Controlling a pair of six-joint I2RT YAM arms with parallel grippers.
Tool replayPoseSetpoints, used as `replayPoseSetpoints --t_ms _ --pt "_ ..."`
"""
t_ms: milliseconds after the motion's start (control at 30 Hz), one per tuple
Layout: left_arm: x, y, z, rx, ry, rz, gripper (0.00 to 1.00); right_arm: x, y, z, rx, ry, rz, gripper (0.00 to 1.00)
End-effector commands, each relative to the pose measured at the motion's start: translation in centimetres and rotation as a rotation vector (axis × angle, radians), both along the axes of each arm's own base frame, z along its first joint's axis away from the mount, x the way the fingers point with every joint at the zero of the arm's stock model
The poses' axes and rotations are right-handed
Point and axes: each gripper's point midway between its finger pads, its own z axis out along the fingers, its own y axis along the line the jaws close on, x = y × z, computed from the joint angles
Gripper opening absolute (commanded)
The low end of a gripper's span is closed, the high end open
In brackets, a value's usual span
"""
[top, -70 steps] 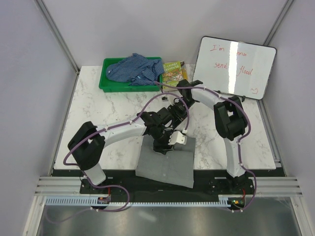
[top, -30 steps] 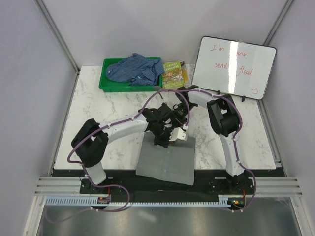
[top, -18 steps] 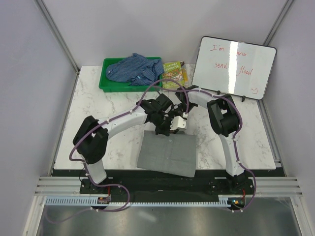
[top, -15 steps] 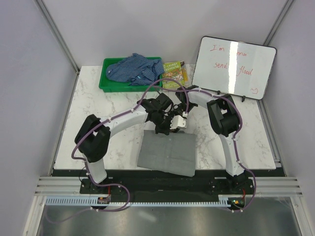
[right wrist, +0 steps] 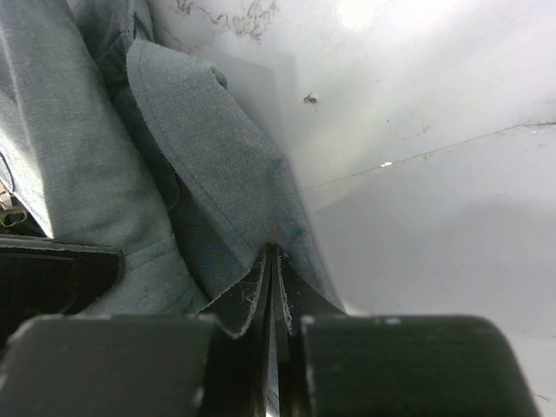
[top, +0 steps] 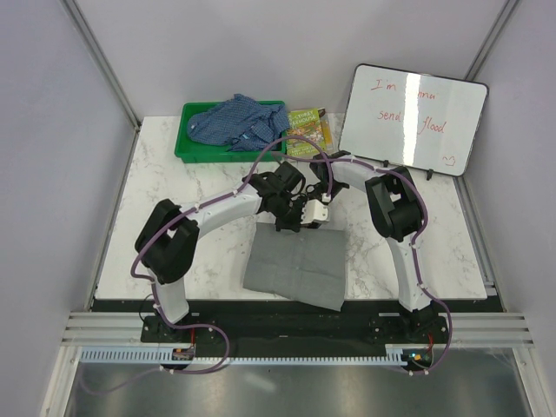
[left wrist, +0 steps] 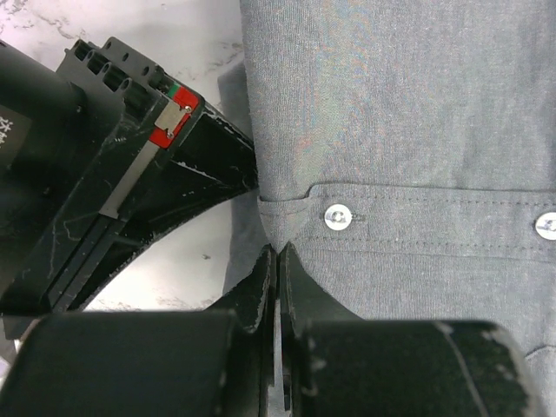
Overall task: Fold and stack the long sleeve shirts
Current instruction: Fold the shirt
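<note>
Grey cloth folded into a rough rectangle, the grey shirt [top: 295,268] lies flat on the near middle of the white marble table [top: 215,175], its near edge close to the table's front edge. Its far edge is gathered where the two arms meet.

The left end effector [top: 289,222] is pinched narrow on that far edge. In the left wrist view its fingertips [left wrist: 278,261] meet with only a sliver between them, clamping the hem of the grey shirt [left wrist: 400,113] just beside the button band, where a small pale button [left wrist: 337,216] sits next to the grip and a second button [left wrist: 546,224] shows at the right border.

The right end effector [top: 314,212] is just beside it, further along the same edge. From the right wrist view its tips [right wrist: 274,261] are closed down on a pointed fold of the grey shirt [right wrist: 217,165], which rises in a creased flap from the grip, with bare table [right wrist: 417,130] to the right.

Well apart, at the far left of the table, the blue check shirt [top: 239,122] lies crumpled and unfolded in a green bin [top: 187,152], spilling over its rim. A colourful book [top: 305,129] lies just right of the bin, and a whiteboard [top: 413,117] with red handwriting leans upright at the far right corner.
</note>
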Motion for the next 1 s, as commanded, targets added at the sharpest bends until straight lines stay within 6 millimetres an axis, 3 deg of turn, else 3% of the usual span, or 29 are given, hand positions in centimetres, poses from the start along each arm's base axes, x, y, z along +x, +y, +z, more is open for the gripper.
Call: replayPoseSetpoints --t_ms 0,267,467,600,700,733,767,833,867,900,967 --pt "2.1 -0.9 0.0 -0.024 -0.087 -0.032 0.02 0.9 -0.1 -1.4 -0.010 -0.050 0.033 0.08" --pt "3.4 -0.6 -1.8 -0.003 -0.136 -0.016 0.03 1.4 -0.1 -1.6 -0.030 -0.063 0.029 0.08" --pt "5.1 -0.8 -1.9 -0.010 -0.167 0.036 0.27 3.4 -0.1 -2.4 -0.051 -0.091 0.005 0.07" --pt "6.4 0.3 0.0 -0.036 -0.174 0.112 0.35 6.2 -1.1 -2.8 -0.085 -0.132 -0.045 0.07" --pt "5.9 1.5 3.6 -0.091 -0.140 0.202 0.44 8.6 -1.4 -1.0 -0.070 -0.190 -0.086 0.09" --pt "5.8 2.4 4.1 -0.097 -0.099 0.272 0.48 9.7 -1.2 0.3 -0.053 -0.221 -0.106 0.10" --pt "5.6 3.0 5.9 -0.132 -0.087 0.310 0.49 10.5 -1.2 1.7 -0.041 -0.253 -0.120 0.12" --pt "4.9 4.7 6.9 -0.172 0.042 0.435 0.67 12.0 -1.1 4.5 -0.015 -0.310 -0.143 0.23" --pt "4.7 5.3 8.0 -0.198 0.065 0.475 0.68 12.3 -1.0 6.6 0.011 -0.350 -0.148 0.29" --pt "4.6 5.9 8.3 -0.210 0.102 0.516 0.68 12.6 -1.2 7.6 0.016 -0.370 -0.158 0.43" --pt "4.1 7.3 8.3 -0.250 0.239 0.638 0.75 12.7 -1.6 9.9 0.018 -0.434 -0.156 0.48"
